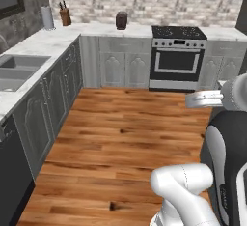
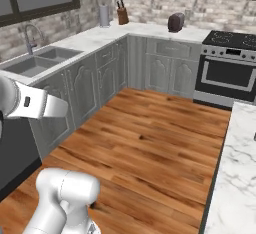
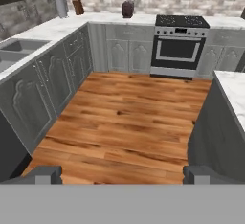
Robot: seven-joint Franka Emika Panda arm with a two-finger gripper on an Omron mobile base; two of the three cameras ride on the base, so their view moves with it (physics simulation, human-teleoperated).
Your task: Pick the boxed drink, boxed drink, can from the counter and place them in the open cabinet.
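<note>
Cartons and can aren't in frame, so their spot is unknown; probably on the marble counter at right. Likely light; cartons dent, can slick, so grab mid-body. Gripper wide open, empty, aimed across the floor toward the oven.

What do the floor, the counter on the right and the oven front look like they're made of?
The floor looks like glossy varnished wood: orange-brown planks with dark grain. The counter looks like polished white marble with grey veins, though it could be imitation. The oven front looks like brushed steel around a dark glass window.
</note>
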